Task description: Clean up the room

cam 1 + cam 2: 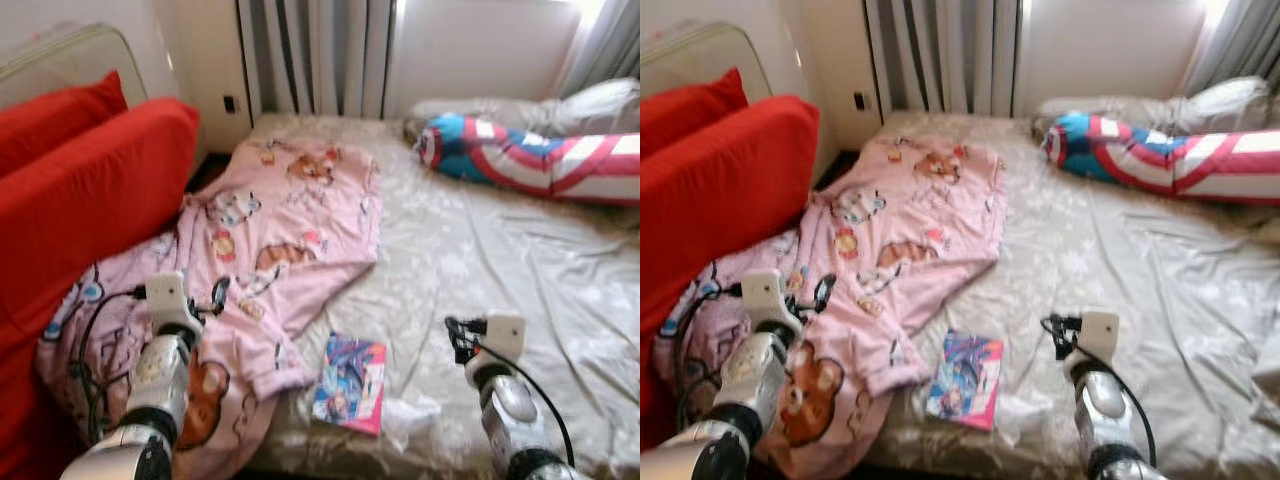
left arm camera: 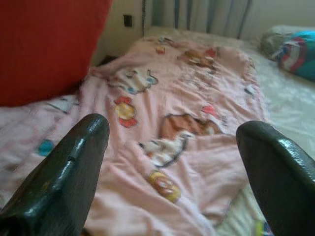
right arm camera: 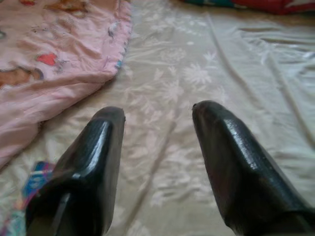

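A pink cartoon-print blanket lies crumpled over the left half of a bed with a beige flowered sheet. A colourful book lies flat near the bed's front edge, just right of the blanket's corner. My left gripper hovers open above the blanket's near part, holding nothing. Over bare sheet to the right of the book, my right gripper is open and empty too. A blue, red and white striped bolster pillow lies at the head of the bed.
A red sofa with a red cushion stands tight against the bed's left side. Grey-striped curtains and a wall socket are behind the bed. A grey pillow lies at the far right corner.
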